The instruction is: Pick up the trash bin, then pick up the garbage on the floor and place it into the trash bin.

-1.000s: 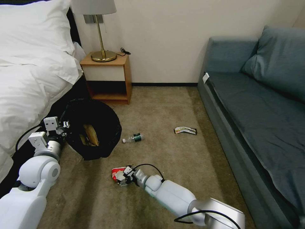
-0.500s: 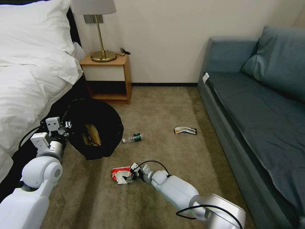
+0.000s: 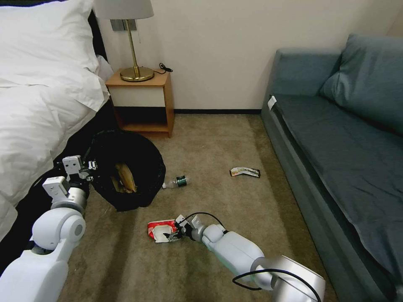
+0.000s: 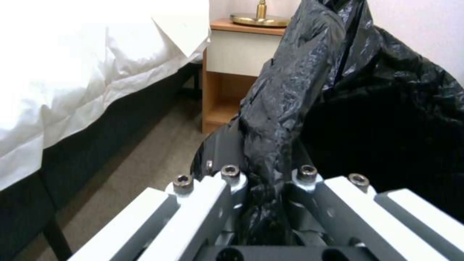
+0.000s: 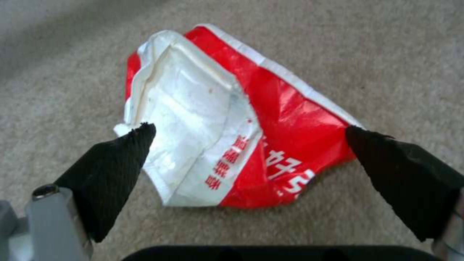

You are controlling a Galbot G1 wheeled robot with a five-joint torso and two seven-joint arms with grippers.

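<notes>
Trash bin (image 3: 126, 167) hangs from my left hand (image 4: 263, 181), clenched on its black bag beside the bed (image 3: 37, 105); my right hand (image 5: 251, 145), fingers spread, straddles the red-and-white packet (image 5: 241, 119) on the carpet (image 3: 218, 142) near the bin

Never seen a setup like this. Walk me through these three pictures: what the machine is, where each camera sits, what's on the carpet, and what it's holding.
This is a wheeled robot with two arms. The wide picture comes from its head, looking down at a bedroom floor; the other two come from cameras on its wrists.

The left gripper is clamped on the black-bagged rim of the trash bin, beside the bed; its wrist view shows the bag pinched between the jaws. Brown paper already lies inside.

The right gripper is low over the carpet, jaws open on either side of a red-and-white packet, not yet closed on it.

Also on the carpet: a small clear bottle and a flat wrapper near the sofa.
</notes>
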